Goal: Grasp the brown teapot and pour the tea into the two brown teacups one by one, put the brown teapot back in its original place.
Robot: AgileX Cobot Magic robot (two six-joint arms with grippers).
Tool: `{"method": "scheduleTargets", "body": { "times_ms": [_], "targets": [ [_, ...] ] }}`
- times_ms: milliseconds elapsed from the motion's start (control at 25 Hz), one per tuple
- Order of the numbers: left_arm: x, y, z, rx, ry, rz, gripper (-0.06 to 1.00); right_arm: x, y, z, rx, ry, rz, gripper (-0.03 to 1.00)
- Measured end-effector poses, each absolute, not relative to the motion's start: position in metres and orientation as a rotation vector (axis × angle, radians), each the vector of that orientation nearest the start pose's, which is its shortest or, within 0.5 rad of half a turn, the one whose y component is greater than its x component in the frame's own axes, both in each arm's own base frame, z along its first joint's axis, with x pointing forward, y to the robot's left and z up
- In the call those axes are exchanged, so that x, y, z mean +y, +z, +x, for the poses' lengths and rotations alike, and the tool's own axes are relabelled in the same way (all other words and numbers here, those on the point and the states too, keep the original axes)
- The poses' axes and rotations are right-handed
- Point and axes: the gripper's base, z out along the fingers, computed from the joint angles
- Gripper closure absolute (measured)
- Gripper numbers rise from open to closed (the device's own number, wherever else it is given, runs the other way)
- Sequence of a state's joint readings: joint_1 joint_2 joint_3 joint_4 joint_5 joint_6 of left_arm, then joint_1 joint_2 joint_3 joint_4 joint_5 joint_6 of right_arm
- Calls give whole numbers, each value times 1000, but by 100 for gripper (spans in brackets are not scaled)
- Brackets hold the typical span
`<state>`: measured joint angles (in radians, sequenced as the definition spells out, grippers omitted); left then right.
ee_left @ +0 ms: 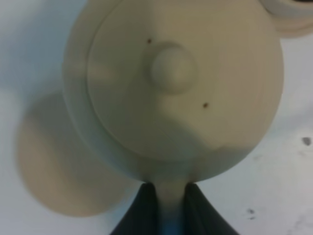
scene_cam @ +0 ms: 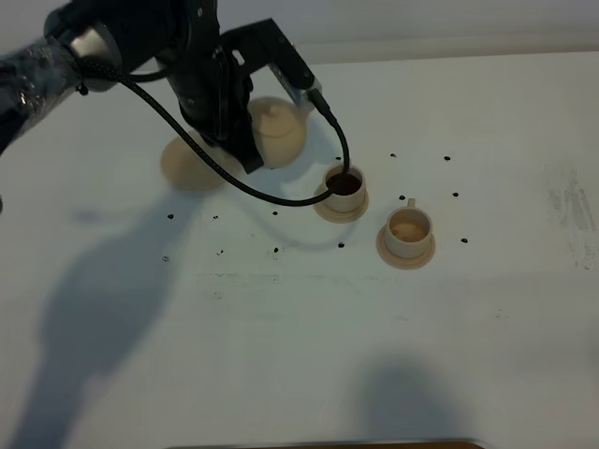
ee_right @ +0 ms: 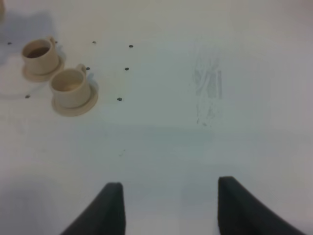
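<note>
White tabletop (scene_cam: pixel 487 355), matte and flat, fills nearly the whole overhead view; beyond its far edge only a pale grey strip shows. Small dark specks (scene_cam: pixel 341 245) are scattered round the crockery. A faint grey scuff (ee_right: pixel 208 85) sits to the right, well apart from everything. Big soft shadows (scene_cam: pixel 84 309) lie across the left and front.

All crockery is the same pale beige-tan ceramic w/ a smooth, dull finish. Brown teapot (scene_cam: pixel 281 131): squat, round, flat lid w/ a rounded knob (ee_left: pixel 173 68) and two tiny dark dots on the lid. It's at the back left, between the wide saucer (scene_cam: pixel 182 164) and the cups, and off that saucer. Can't tell if it's tilted. The wide saucer is a flat, bare disc.

Left gripper (ee_left: pixel 170 190): black fingers (ee_left: pixel 142 210) closed tight either side of the teapot's handle (ee_left: pixel 170 198), so the pot is held. A black cable (scene_cam: pixel 215 168) loops from the arm down toward the first cup.

First teacup (scene_cam: pixel 344 184): small cylinder w/ dark brown tea inside, on its round saucer (scene_cam: pixel 323 210). Second teacup (scene_cam: pixel 408 227) is just beside it, front-right, w/ a tiny handle, on its own saucer (scene_cam: pixel 386 251). Its inside looks pale tan; can't tell if there's liquid.

Right gripper (ee_right: pixel 168 205): jaws wide apart, nothing between them, over bare table well away from the cups.
</note>
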<state>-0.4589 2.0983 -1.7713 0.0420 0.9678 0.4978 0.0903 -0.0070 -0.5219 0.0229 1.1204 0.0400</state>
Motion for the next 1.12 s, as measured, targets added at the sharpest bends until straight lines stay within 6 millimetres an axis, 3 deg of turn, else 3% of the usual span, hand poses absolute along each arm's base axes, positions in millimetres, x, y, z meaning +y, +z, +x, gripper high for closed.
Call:
{"method": "scheduleTargets", "body": {
  "times_ms": [520, 680, 840, 1120],
  "targets": [
    [-201, 160, 405, 2551, -16, 1201, 86, 1, 278, -11, 2076, 107, -55, 53],
    [-200, 156, 406, 2561, -17, 1198, 86, 1, 278, -11, 2076, 107, -55, 53],
    [-200, 166, 405, 2541, -8, 1200, 86, 1, 278, -11, 2076, 107, -55, 53],
    [-211, 230, 383, 2318, 44, 1393, 86, 1, 278, -11, 2076, 107, -55, 53]
  ]
}}
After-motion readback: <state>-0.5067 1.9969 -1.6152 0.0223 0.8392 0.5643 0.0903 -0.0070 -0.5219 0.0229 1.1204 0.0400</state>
